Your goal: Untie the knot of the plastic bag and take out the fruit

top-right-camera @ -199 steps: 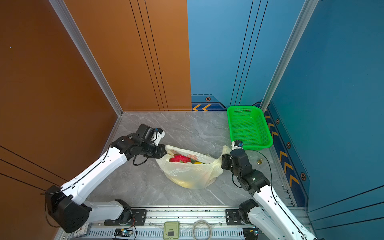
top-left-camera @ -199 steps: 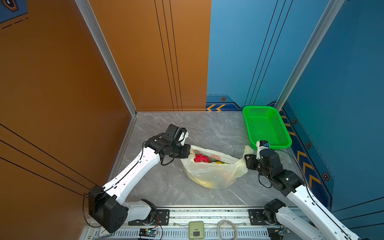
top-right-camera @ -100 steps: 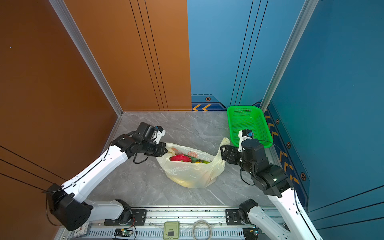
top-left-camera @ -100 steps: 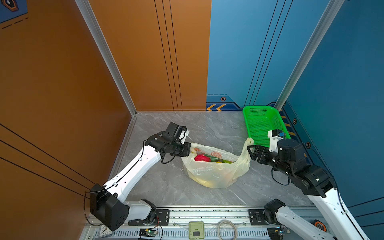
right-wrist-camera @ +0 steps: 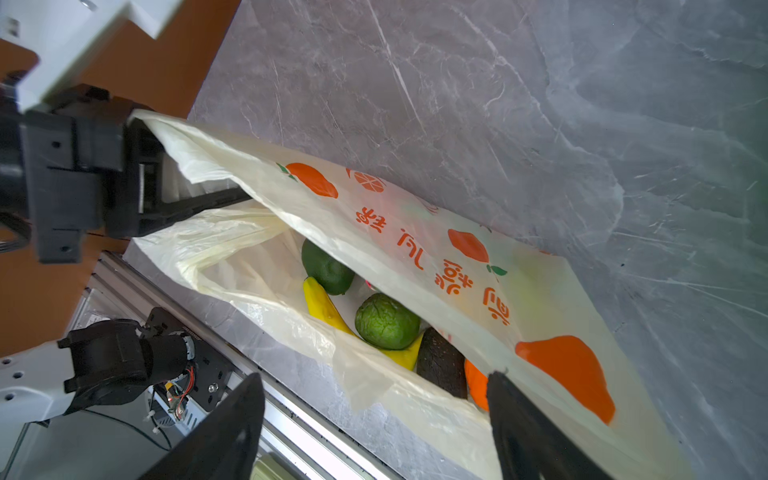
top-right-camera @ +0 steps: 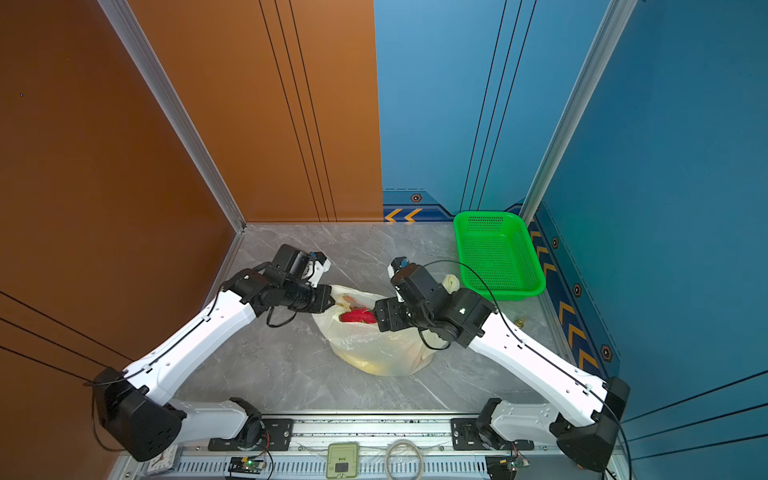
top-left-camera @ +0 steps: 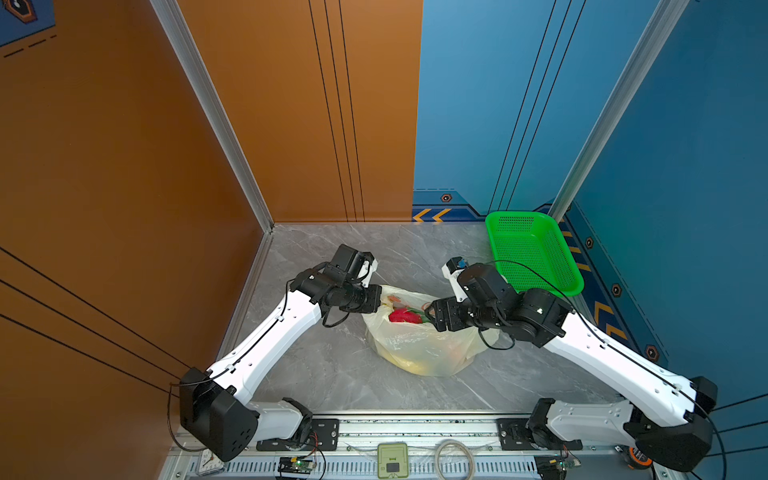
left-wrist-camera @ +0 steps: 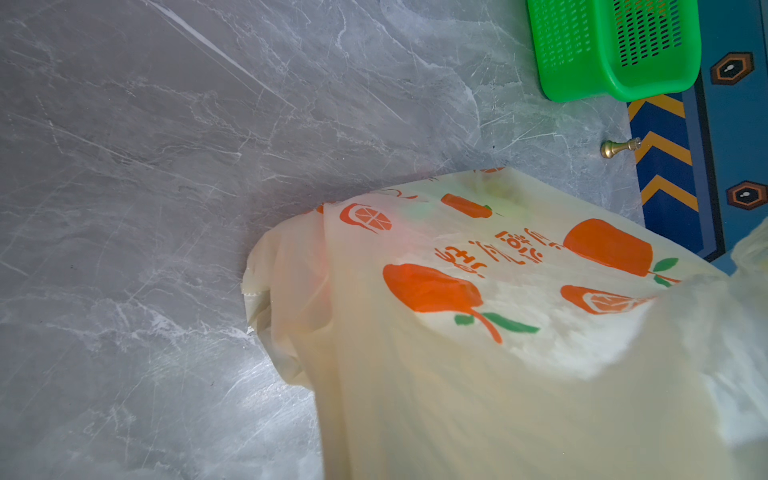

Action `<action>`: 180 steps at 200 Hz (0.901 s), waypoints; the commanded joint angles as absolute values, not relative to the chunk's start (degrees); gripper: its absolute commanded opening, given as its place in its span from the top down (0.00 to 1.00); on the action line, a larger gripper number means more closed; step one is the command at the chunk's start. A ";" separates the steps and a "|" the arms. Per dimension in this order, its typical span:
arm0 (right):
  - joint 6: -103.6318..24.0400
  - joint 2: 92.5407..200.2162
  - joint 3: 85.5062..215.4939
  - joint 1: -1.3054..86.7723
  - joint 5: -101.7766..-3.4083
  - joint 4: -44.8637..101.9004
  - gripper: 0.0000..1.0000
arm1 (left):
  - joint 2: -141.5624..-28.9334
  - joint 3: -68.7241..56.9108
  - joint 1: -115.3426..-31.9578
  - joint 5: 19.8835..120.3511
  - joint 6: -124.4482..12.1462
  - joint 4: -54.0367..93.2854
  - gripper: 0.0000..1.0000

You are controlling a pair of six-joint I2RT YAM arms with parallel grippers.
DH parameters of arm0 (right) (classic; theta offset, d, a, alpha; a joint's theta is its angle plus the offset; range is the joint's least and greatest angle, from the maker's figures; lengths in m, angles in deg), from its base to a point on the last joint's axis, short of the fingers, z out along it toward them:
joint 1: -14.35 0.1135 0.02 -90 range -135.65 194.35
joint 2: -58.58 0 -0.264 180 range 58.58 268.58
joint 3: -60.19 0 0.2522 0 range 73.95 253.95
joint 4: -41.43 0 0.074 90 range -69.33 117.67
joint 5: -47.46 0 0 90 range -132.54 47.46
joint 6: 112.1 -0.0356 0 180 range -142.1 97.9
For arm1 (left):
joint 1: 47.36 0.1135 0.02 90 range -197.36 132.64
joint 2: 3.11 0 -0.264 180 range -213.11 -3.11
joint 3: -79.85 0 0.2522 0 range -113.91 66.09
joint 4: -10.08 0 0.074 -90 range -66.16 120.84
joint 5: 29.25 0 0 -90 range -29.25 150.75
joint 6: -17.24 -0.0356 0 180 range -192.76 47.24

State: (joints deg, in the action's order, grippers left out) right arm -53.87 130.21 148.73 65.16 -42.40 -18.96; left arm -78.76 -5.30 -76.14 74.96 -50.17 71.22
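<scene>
Plastic bag (top-left-camera: 419,345) slumps mid-tabletop (top-left-camera: 316,374) with its mouth open. The film looks thin, soft, light and slippery, and would likely tear if dragged. A green basket (top-left-camera: 532,253) stands beyond it by the right wall. The left end effector (right-wrist-camera: 166,183) is clamped on the bag's rim, lifting the mouth. The right end effector (right-wrist-camera: 374,380) hangs over the opening, jaws wide, holding nothing. Inside lie a dragon fruit (top-left-camera: 403,316), a banana (right-wrist-camera: 320,303) and a bumpy green fruit (right-wrist-camera: 386,322). These look firm and rounded, so each is best gripped across its middle, clear of the film.
</scene>
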 commanded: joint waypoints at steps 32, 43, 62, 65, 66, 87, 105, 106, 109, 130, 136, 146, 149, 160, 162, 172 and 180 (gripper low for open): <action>-53.52 139.03 148.32 64.45 -44.08 -6.99 0.22 | -77.70 -5.86 -76.04 76.63 -49.65 69.56 1.00; -53.63 140.72 148.30 63.39 -43.43 -5.71 0.23 | -77.47 -5.33 -76.36 76.67 -49.73 69.13 1.00; -53.76 143.10 147.96 61.20 -42.50 -3.13 0.23 | -76.66 -3.91 -76.87 76.41 -49.97 68.20 1.00; -53.74 143.50 147.95 60.87 -41.96 -2.96 0.23 | -76.51 -3.57 -77.00 76.25 -49.99 68.08 1.00; -53.74 143.58 147.91 60.77 -41.77 -2.85 0.23 | -76.46 -3.54 -77.03 76.23 -50.04 68.02 1.00; -52.89 145.61 148.65 59.12 -37.66 -1.51 0.20 | -75.46 -1.58 -77.64 76.16 -50.08 66.52 1.00; -51.09 146.02 149.43 58.89 -30.24 -1.48 0.13 | -75.20 -0.84 -78.43 76.21 -50.26 65.86 1.00; -51.01 146.03 149.48 58.90 -29.84 -1.50 0.13 | -75.19 -0.82 -78.45 76.21 -50.26 65.86 1.00; -50.87 146.05 149.58 58.74 -29.00 -1.47 0.11 | -75.18 -0.84 -78.55 76.10 -50.26 65.77 1.00; -51.10 145.73 150.10 56.12 -29.00 -3.36 0.07 | -75.19 -0.84 -79.16 75.40 -49.93 65.37 1.00; -51.01 145.52 150.45 55.48 -30.64 -4.10 0.07 | -75.16 -0.89 -79.25 75.19 -49.68 65.42 1.00; -50.93 145.03 151.22 54.92 -33.73 -6.10 0.07 | -75.02 -0.98 -79.23 74.78 -49.27 65.24 1.00; -50.94 144.94 151.59 54.95 -34.59 -6.88 0.07 | -75.02 -1.07 -79.21 74.67 -49.09 65.16 1.00; -50.97 144.65 153.30 55.10 -38.02 -10.75 0.07 | -74.79 -1.22 -79.26 74.38 -48.37 64.84 1.00; -51.00 144.58 153.53 55.39 -38.47 -11.51 0.07 | -74.77 -1.25 -79.22 74.37 -48.16 64.70 1.00; -51.41 143.96 154.35 56.68 -39.89 -14.40 0.07 | -74.59 -1.55 -79.14 74.28 -47.35 64.32 1.00; -52.43 143.22 154.17 57.80 -41.32 -15.68 0.07 | -74.42 -1.56 -79.18 74.30 -46.62 63.88 1.00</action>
State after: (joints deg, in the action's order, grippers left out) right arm -51.92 145.91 151.79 55.26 -36.47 -7.53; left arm -76.38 -1.30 -78.93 74.72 -48.86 66.50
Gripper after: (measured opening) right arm 0.929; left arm 0.044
